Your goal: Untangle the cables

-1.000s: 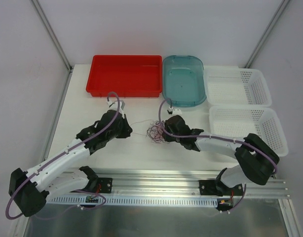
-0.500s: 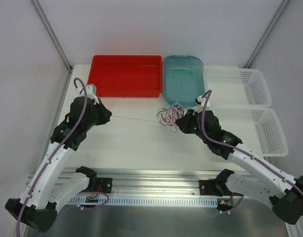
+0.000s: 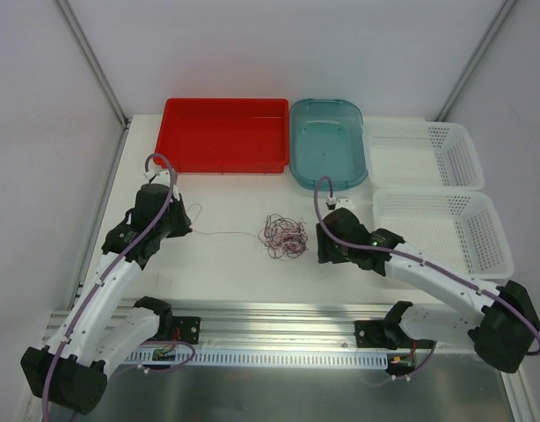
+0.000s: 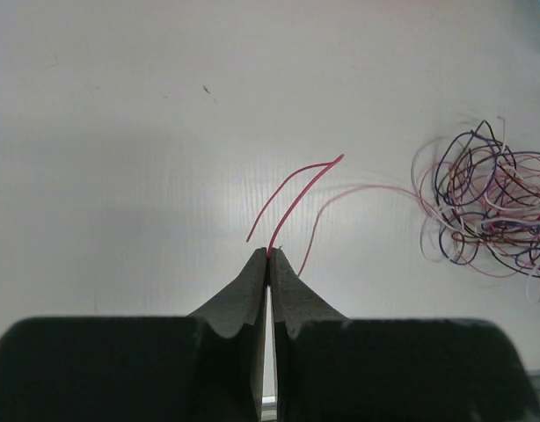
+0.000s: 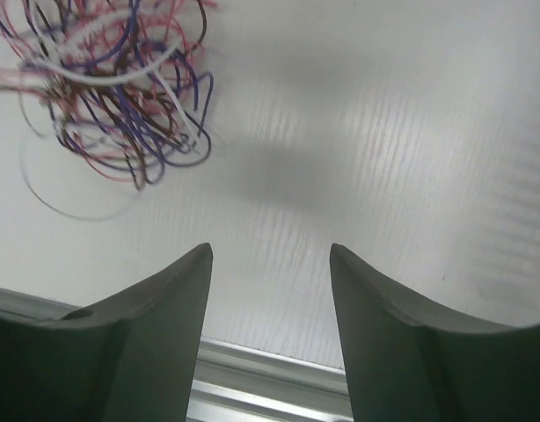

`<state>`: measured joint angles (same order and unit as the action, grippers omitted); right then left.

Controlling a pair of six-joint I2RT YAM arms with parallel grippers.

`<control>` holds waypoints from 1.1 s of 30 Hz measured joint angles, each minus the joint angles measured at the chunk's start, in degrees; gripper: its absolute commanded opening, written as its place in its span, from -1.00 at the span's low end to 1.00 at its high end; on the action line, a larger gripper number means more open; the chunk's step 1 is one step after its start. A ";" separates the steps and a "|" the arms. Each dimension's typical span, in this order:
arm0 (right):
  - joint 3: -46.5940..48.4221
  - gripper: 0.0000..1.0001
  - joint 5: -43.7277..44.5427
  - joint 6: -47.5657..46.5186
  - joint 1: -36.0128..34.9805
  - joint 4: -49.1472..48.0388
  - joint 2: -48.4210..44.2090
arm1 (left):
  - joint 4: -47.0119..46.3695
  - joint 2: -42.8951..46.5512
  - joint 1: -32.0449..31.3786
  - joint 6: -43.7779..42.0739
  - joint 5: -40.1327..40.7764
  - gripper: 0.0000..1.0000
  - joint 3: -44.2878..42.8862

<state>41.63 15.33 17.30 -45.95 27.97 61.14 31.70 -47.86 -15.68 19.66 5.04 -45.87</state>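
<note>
The cables are a small tangle (image 3: 285, 236) of hair-thin white, pink, dark red and purple strands lying on the white table. It also shows in the left wrist view (image 4: 485, 207) and the right wrist view (image 5: 120, 88). One thin red strand (image 4: 296, 198) runs slack from the tangle to my left gripper (image 4: 269, 255), which is shut on its end, left of the tangle (image 3: 187, 227). My right gripper (image 5: 270, 255) is open and empty, just right of the tangle (image 3: 324, 251) and apart from it.
A red tray (image 3: 219, 164) and a teal tub (image 3: 296, 158) stand at the back. Two white baskets (image 3: 419, 154) (image 3: 437, 224) stand at the right. The aluminium rail (image 3: 279, 321) runs along the near edge.
The strand between my left gripper and the tangle was taut and is now slack. The tangle has shifted nearer and left. My right gripper is now beside it, open.
</note>
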 measured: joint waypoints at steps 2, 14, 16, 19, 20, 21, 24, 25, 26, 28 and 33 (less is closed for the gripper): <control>1.42 0.26 0.98 -0.20 -2.67 1.79 3.50 | -0.22 -0.13 0.00 -0.74 -0.63 -1.00 0.39; 22.21 0.54 4.66 -2.14 -10.67 1.66 22.45 | -2.08 1.95 0.00 -2.25 -0.22 -1.00 1.68; 24.68 0.55 5.49 -2.60 -10.84 1.33 25.64 | -2.03 2.58 0.00 -2.34 0.63 -1.00 1.77; 27.63 0.54 7.02 -3.21 -10.64 1.36 30.84 | -2.25 3.85 0.00 -2.38 3.02 -1.00 1.90; 28.33 0.53 7.32 -3.34 -10.47 1.29 32.81 | -2.32 4.39 0.04 -2.38 3.72 -1.00 2.05; 28.87 0.52 7.58 -3.43 -10.23 1.18 34.62 | -2.29 5.01 0.04 -2.38 4.68 -1.00 2.23; 29.22 0.41 8.02 -3.82 -9.31 0.81 39.78 | -2.29 6.54 0.39 -2.36 7.08 -1.00 2.64; 29.22 0.21 8.13 -3.87 -8.92 0.81 41.24 | -2.27 6.91 0.55 -2.38 7.78 -1.00 2.67; 29.24 0.09 8.22 -3.98 -8.59 0.76 42.29 | -2.29 7.15 0.81 -2.38 8.35 -1.00 2.67; 29.27 -0.33 8.28 -4.17 -7.58 0.74 44.17 | -2.25 7.69 1.22 -2.36 9.90 -1.00 2.69; 28.48 -0.96 9.40 -4.96 -4.70 0.26 42.38 | -1.75 8.20 2.29 -2.29 14.69 -1.00 2.69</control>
<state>70.11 24.73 12.34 -50.65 28.23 103.53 29.95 -39.66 -13.39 17.37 19.73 -43.18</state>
